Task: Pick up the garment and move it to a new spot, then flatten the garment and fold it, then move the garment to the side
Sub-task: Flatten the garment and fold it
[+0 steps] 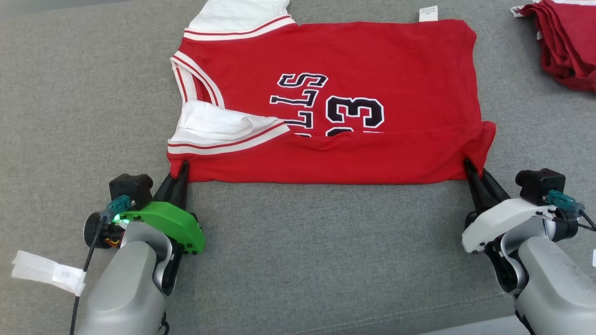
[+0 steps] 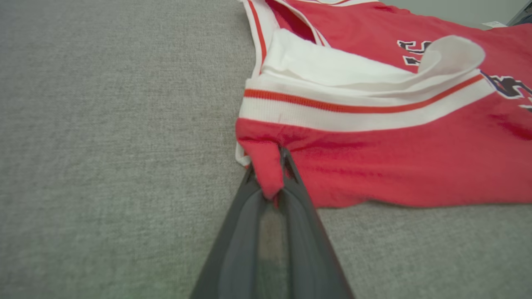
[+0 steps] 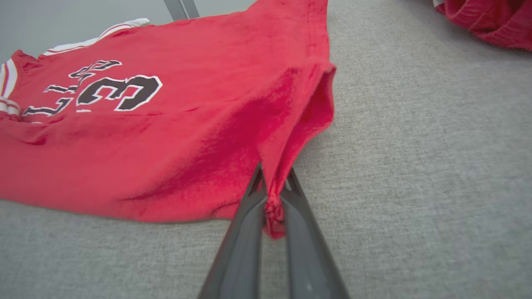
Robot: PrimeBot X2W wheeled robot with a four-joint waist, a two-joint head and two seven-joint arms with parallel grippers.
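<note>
Grey fabric (image 1: 326, 251), jersey (image 1: 354, 56) corners in end effectors (image 1: 182, 168) (image 1: 467, 165)

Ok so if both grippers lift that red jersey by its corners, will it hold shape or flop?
Probably floppy: the jersey bunches where the left gripper and right gripper pinch its corners. It would likely sag midway, given the crease between them. The folded-over white sleeve may flop open.

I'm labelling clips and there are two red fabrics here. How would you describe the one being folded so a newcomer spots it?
On the grey cloth surface, look to the middle. The red jersey lies spread out there, with white striped trim and a black 23, unlike the bunched red pile at the far right corner.
</note>
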